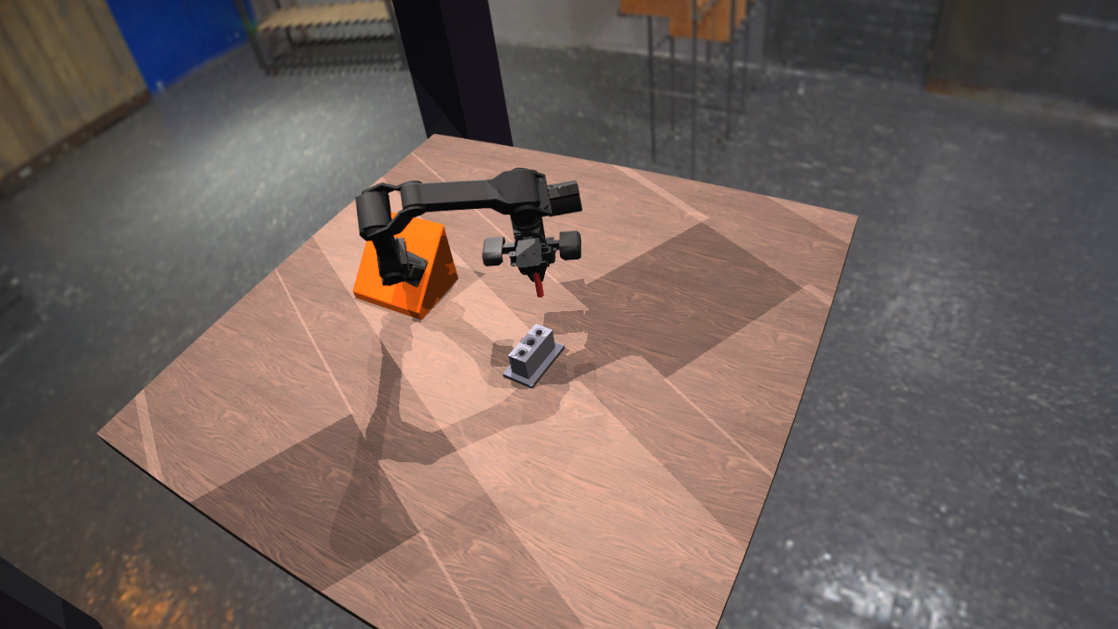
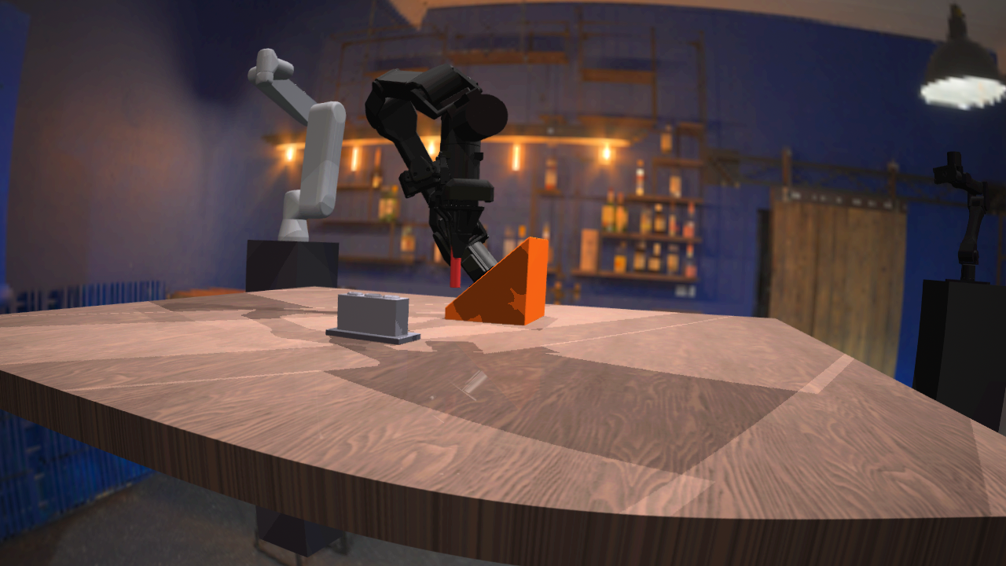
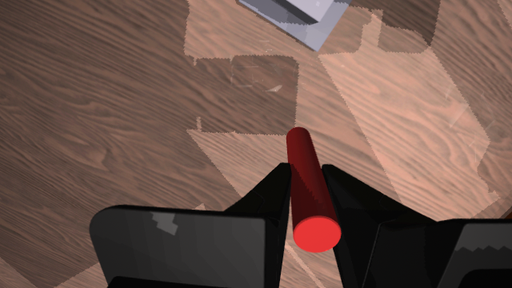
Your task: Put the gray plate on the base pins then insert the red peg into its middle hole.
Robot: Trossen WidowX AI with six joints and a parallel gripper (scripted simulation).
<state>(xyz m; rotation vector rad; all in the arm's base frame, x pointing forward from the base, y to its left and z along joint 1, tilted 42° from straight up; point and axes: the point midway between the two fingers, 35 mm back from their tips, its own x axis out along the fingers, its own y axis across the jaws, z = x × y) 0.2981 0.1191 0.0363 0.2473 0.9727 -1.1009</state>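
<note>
In the top view, the orange wedge-shaped mount [image 1: 408, 269] is sitting toward the far left of the wooden table top [image 1: 625, 485], and the black jointed arm [image 1: 461, 195] is reaching from it to the right. At its end the black parallel-jaw gripper [image 1: 536, 275] is pointing downward, well above the wood. Its fingers are standing nearly closed and are clamping the short red cylindrical peg [image 1: 539, 286] between them.

In the wrist view the red peg [image 3: 310, 188] is lying squarely in the narrow gap, with one black finger [image 3: 266, 196] pressing on its left side and the other on its right. The upper flat end is showing as a bright red disc behind the grip, while the lower part is sticking out past the fingertips toward the table.

Nearer and slightly to the right of the peg in the top view, the gray rectangular plate [image 1: 535, 349] with three holes in a row is sitting flat on the dark gray flat base [image 1: 525, 377]. The peg is hanging apart from the plate, not over its holes. In the exterior view the peg [image 2: 455, 272] is hanging upright, higher than the plate [image 2: 372, 314].
</note>
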